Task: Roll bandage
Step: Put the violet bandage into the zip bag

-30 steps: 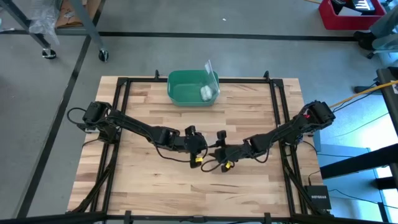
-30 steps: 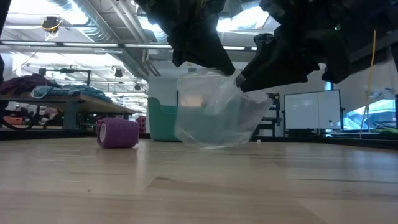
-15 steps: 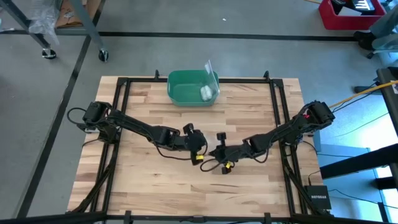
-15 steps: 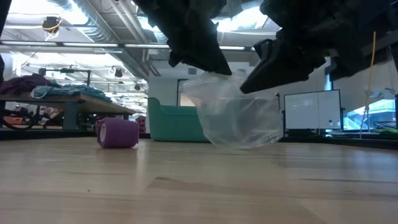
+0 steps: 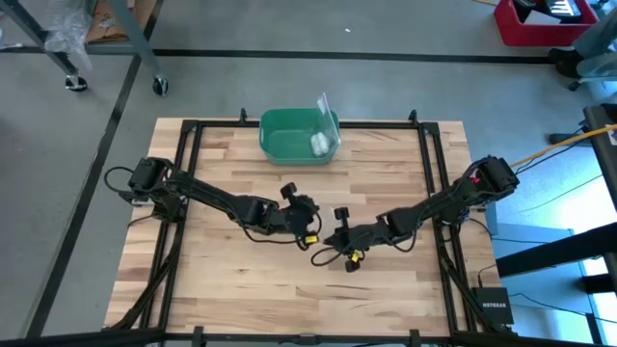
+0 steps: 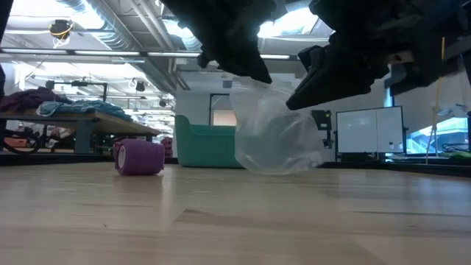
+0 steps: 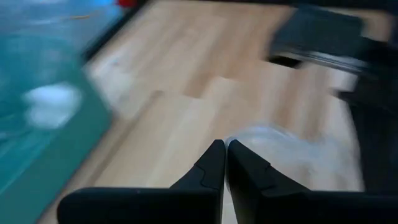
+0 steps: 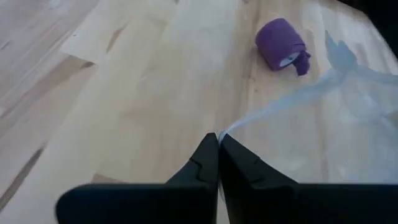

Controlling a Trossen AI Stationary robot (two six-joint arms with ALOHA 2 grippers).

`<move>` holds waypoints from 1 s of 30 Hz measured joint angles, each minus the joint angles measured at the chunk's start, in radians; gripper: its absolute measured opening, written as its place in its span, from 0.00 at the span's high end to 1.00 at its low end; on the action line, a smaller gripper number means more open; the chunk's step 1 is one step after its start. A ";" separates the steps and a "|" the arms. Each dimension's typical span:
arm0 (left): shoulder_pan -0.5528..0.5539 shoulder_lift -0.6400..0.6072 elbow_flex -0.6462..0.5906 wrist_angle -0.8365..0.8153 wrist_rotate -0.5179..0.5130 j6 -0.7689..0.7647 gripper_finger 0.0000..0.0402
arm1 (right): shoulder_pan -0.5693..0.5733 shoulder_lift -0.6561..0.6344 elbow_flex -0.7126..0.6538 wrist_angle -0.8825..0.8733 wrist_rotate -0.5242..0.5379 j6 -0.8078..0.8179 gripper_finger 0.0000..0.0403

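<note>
Right now both grippers (image 6: 276, 77) pinch a clear bag (image 6: 280, 140) between them; your bandage (image 8: 281, 44), already a soft, light roll, lies loose on the table (image 8: 124, 93). Take it gently round its sides.

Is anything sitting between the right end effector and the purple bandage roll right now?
Nothing lies on the bare wood between the right end effector and the bandage. But it is shut on an edge of the clear plastic bag, as is the left end effector, so both are occupied.
</note>
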 joint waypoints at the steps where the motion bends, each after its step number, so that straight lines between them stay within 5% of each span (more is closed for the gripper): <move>1: 0.000 0.000 0.000 0.001 0.048 0.036 0.98 | 0.001 0.000 0.000 -0.001 -0.002 0.000 0.98; 3: -0.007 0.000 0.000 -0.023 0.071 0.083 0.98 | 0.001 0.000 0.000 0.003 -0.016 0.000 0.99; 8: -0.037 0.000 0.000 -0.177 -0.166 0.153 0.98 | -0.003 0.005 0.000 0.018 -0.018 0.000 0.98; 16: -0.131 0.000 0.002 -0.085 -0.222 0.347 0.98 | 0.002 0.057 -0.002 0.142 -0.051 -0.033 0.98; 20: -0.179 -0.001 0.031 -0.101 -0.323 0.416 0.98 | -0.001 0.072 0.014 0.218 0.026 -0.106 0.98; 30: -0.230 -0.134 0.073 -0.617 -0.398 -0.041 1.00 | -0.110 0.124 0.215 0.227 -0.005 -0.217 0.98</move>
